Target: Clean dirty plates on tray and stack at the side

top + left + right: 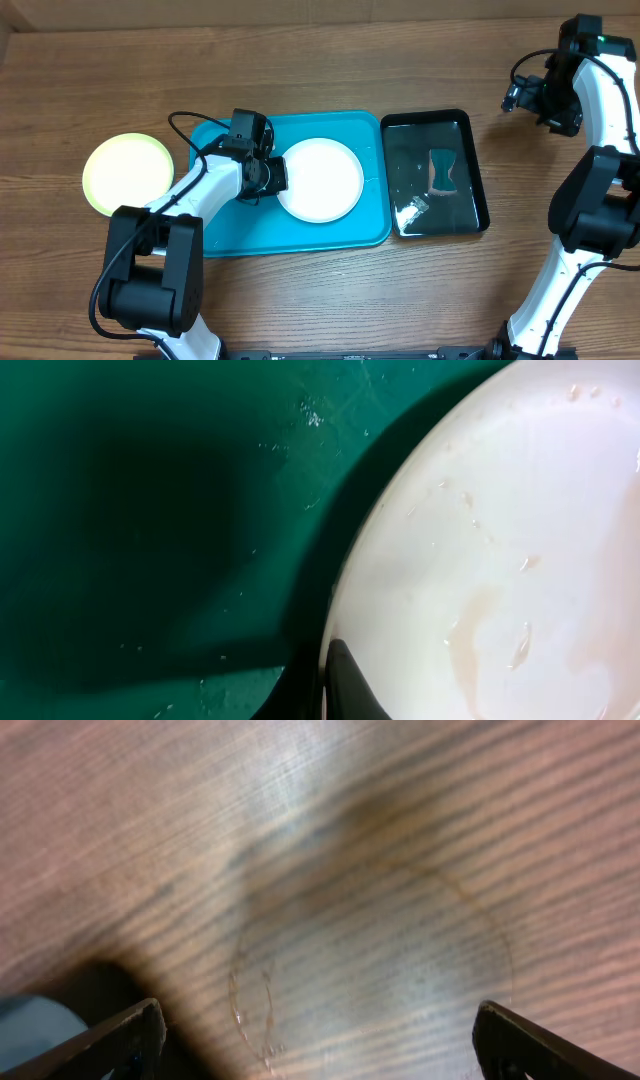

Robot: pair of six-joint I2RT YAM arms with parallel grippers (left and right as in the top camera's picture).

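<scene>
The left gripper [278,175] is closed on the left rim of the white plate [322,180]. In the left wrist view, 2 dark fingertips show, one on each side of this rim. The white plate lies flat on the turquoise tray [300,235], a little toward the tray's right edge and its far edge. Its surface [520,560] is wet and carries pale orange smears.

The yellow-green plate [127,173] lies alone on the table [300,60], beside the left edge of the tray, not touching it. It is near the table's left edge.

The right gripper [512,97] is wide open and holds nothing. It hangs over the bare wood near the far right corner of the table. In the right wrist view its 2 fingers [110,1040] stand far apart, with only wood and a faint round mark [370,970] between them.

The black tray [430,117] lies just beside the right edge of the turquoise tray. It holds 1 blue object [442,168] and 1 small crumpled clear piece [412,208]; what they are I cannot tell.
</scene>
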